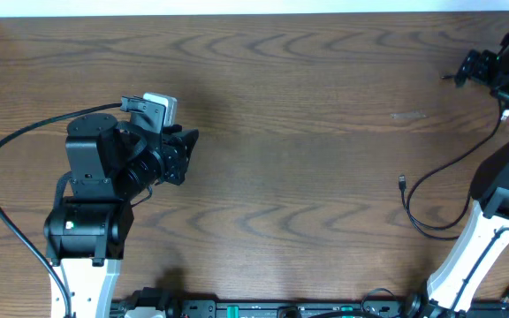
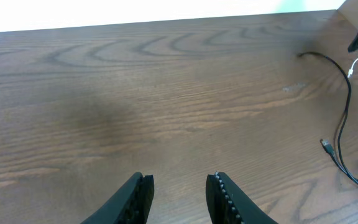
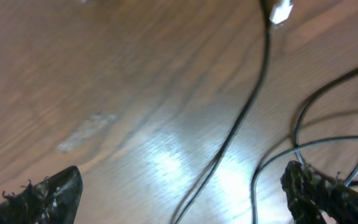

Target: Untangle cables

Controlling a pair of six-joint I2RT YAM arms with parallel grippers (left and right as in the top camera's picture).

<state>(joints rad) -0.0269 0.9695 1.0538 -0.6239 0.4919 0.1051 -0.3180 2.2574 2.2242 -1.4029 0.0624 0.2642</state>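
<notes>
Black cables [image 3: 241, 118] and a white cable [image 3: 281, 11] lie looped on the table [image 1: 307, 106] beneath the right pincer [image 3: 180, 183], spread wide and gripping nothing; left pincer [image 2: 179, 193], also spread, is well apart. Untangling appears barely begun.

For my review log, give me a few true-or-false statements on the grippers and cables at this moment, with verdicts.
1. The left gripper is open, with nothing between its fingers. True.
2. The right gripper is shut on a black cable. False: its fingers stand wide apart, and the black cables run across the wood between them.
3. A white plug shows in the right wrist view. True.
4. The cables lie on the left side of the table. False: they lie on the right side, by the right arm.
</notes>
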